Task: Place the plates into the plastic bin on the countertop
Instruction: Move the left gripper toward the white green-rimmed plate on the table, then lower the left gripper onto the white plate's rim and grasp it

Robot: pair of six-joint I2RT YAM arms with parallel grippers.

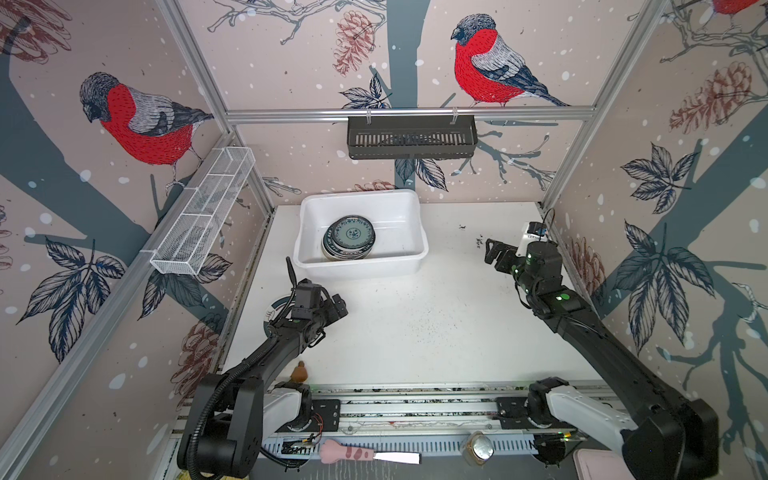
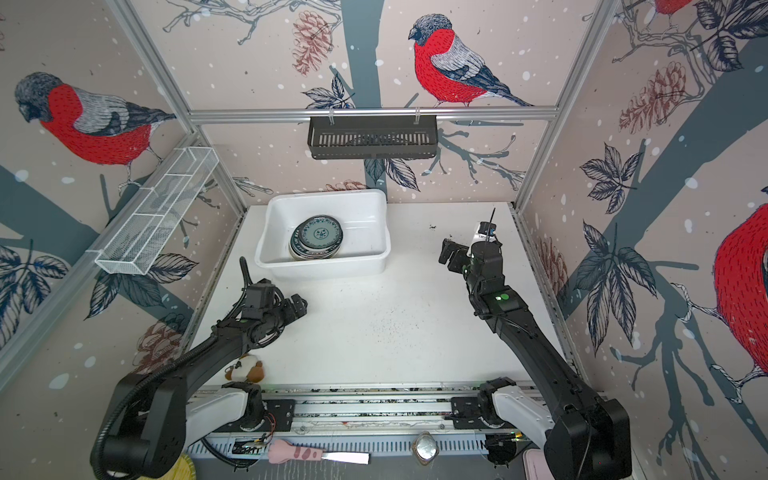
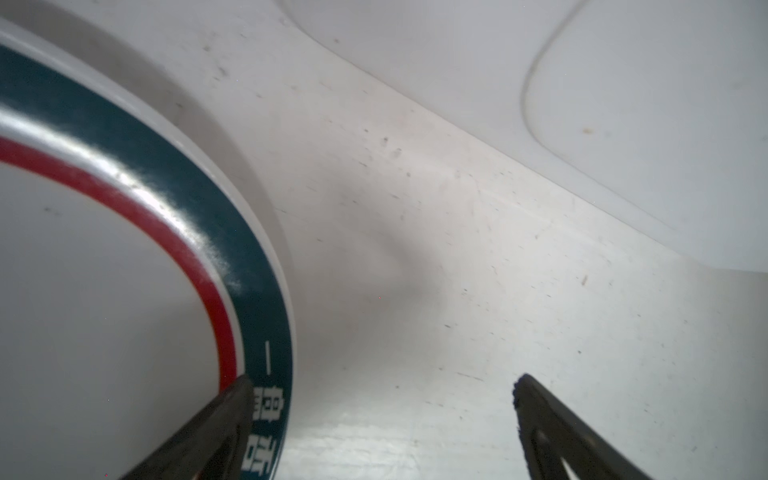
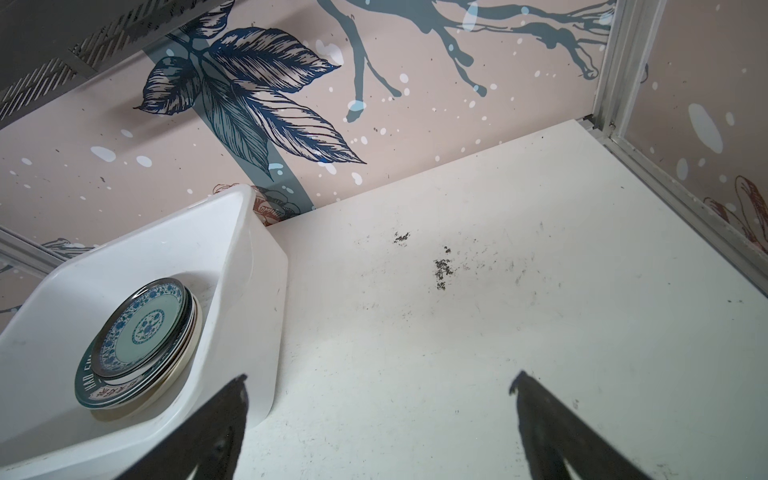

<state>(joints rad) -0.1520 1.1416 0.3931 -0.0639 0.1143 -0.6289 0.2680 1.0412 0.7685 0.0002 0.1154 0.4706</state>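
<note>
Plates [image 1: 349, 243] in plastic bin [image 1: 399, 222], lettered rim [image 4: 88, 384]

We see only a sliver of the white plate with the dark teal rim [image 1: 272, 311] in a top view; the left arm covers the rest. In the left wrist view this plate runs off the picture's edges, and its rim lettering is blurred and partly behind a finger [image 3: 208, 432] of the left gripper [image 3: 383, 377]. In the plastic bin [image 1: 395, 212], the teal patterned plate [image 1: 353, 233] covers the stack [image 4: 124, 390] beneath, so we cannot count the plates. The plush toy [image 1: 299, 371] is partly behind the left arm.
</note>
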